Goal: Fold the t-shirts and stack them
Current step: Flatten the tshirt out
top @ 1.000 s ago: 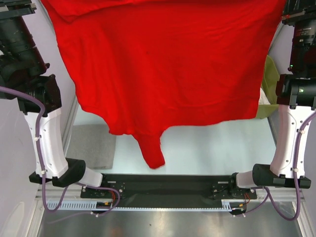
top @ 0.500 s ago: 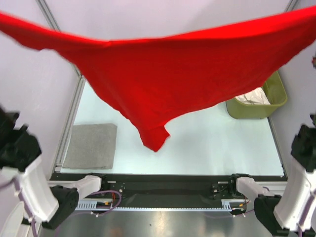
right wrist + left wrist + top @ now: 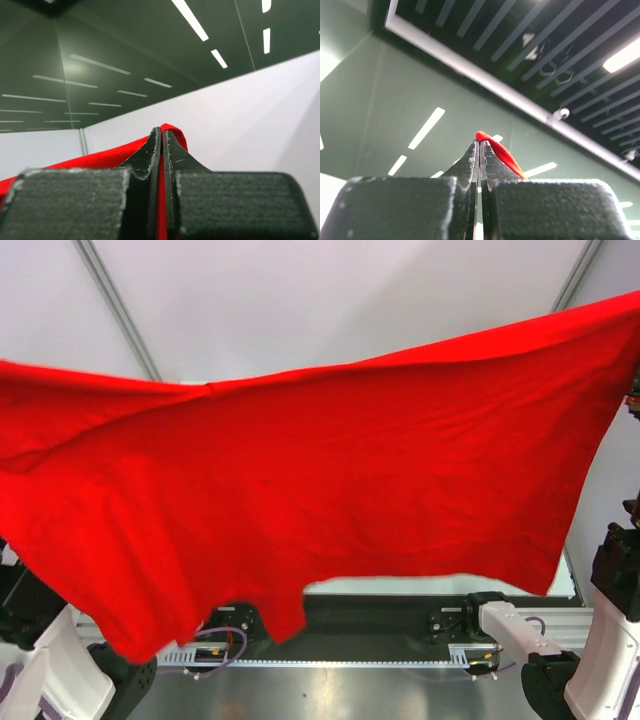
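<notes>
Two claws are sharing one load: the plain bright red cloth t-shirt point(image 3: 320, 480) is hanging spread in the air between them, lifted clear of the desk point(image 3: 400, 586), its long axis running left to right across the top view. The left claw point(image 3: 479, 150) is clenching a small tuft of red cloth at its tips, jaws pressed together with only fabric between them. The right claw point(image 3: 162, 137) is gripping likewise, with red cloth showing at the tips and running off to the lower left of its view. Each claw is therefore sitting at one end of the upper edge, and the body of the shirt is sagging below and between them, the left end being higher. The left arm is nearer. In my judgement, the coming lay-down is depending on both ends descending together so the cloth lands flat. The shirt is hiding all but a pale sliver of the desk, so whatever lies there cannot be confirmed. Both claws are falling outside the top view, and which part of the shirt each is holding cannot be determined.
</notes>
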Motion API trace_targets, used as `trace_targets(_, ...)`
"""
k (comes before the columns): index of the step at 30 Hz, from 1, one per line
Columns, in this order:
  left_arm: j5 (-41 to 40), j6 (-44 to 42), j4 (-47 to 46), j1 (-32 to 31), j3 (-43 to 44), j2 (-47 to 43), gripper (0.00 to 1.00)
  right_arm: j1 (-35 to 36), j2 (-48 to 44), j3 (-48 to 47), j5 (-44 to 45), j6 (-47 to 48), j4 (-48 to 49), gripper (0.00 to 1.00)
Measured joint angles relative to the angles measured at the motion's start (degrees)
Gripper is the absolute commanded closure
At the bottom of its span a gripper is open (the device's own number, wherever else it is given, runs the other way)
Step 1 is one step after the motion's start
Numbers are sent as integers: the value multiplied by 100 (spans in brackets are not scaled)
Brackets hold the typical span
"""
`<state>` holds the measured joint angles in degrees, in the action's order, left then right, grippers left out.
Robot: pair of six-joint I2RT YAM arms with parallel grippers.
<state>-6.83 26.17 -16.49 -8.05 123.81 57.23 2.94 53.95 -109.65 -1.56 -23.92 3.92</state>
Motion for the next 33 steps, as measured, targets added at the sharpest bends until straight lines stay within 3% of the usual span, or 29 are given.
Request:
trace_targets(4,-81,-35,-2,0,-404,79,100,2,11,426,114,-4,-33,100)
trace_targets(11,-426,-26,-151,0,-2459,337,100,2,168,2247,256,-269,-33,100)
trace_targets(15,-686,-79,-160,4,-3908,791,100,17,708,3333,251,-455,-20,100)
trace_targets(20,-1134,-186,22,11,-5324,1816,100,87,2020,4135,142,-496,-4,100)
trace_targets(25,-1147,-337,-15,39,-5316,3379,100,221,3543,4037,11,-295,114,100)
trace_targets(33,-654,-372,483,153,-3888,5469,100,271,5615,2503,-90,315,-35,100)
